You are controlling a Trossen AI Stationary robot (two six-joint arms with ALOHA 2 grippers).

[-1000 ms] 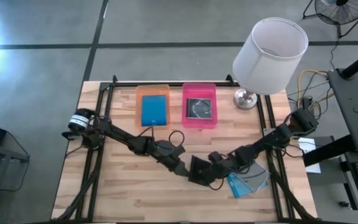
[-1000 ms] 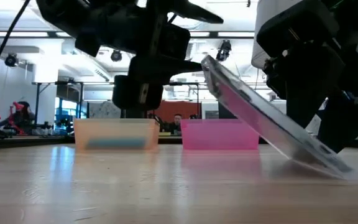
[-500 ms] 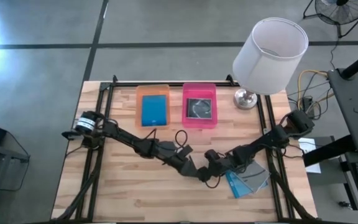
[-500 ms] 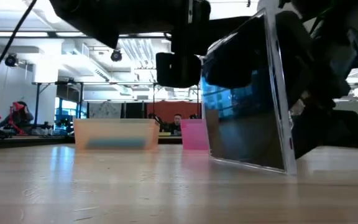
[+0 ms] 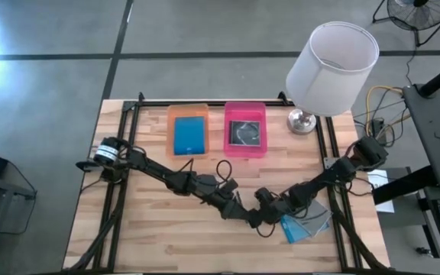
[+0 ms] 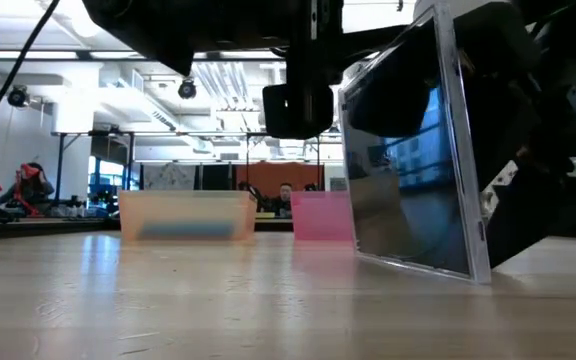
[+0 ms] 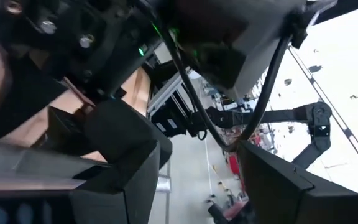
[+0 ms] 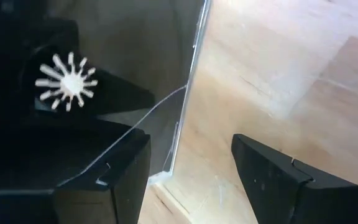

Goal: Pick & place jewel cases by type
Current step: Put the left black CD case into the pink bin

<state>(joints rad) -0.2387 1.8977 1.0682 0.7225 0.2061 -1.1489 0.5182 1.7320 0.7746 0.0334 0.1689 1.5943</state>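
Note:
A clear jewel case (image 6: 418,170) stands almost upright on its lower edge (image 6: 418,268) on the table, between my two grippers near the table's middle. My right gripper (image 5: 263,219) is open at the case's right side; in its wrist view (image 8: 188,180) the case's hub (image 8: 67,81) and side edge (image 8: 188,93) show. My left gripper (image 5: 241,213) is open at the case's left, high near its top. A blue case (image 5: 189,134) lies in the orange tray (image 5: 187,111), a disc case (image 5: 245,131) in the pink tray (image 5: 245,109). More cases (image 5: 305,223) lie stacked to the right. My right gripper has the case's face leaning against one finger (image 8: 104,180), with the other finger (image 8: 284,180) clear of it. The case rests on its lower edge on the table. My left gripper has one finger (image 7: 123,180) beside the case's edge (image 7: 30,168); whether it touches cannot be told.
A white lamp (image 5: 331,67) with a metal base (image 5: 302,121) stands at the far right corner. The two trays sit side by side at the far edge. Bare wood lies along the near left of the table (image 5: 151,237).
The clear case has tipped from a low slant to almost upright, its top rising while its lower edge stayed on the table. My left gripper has moved up and slightly to the right. My right gripper has followed the case.

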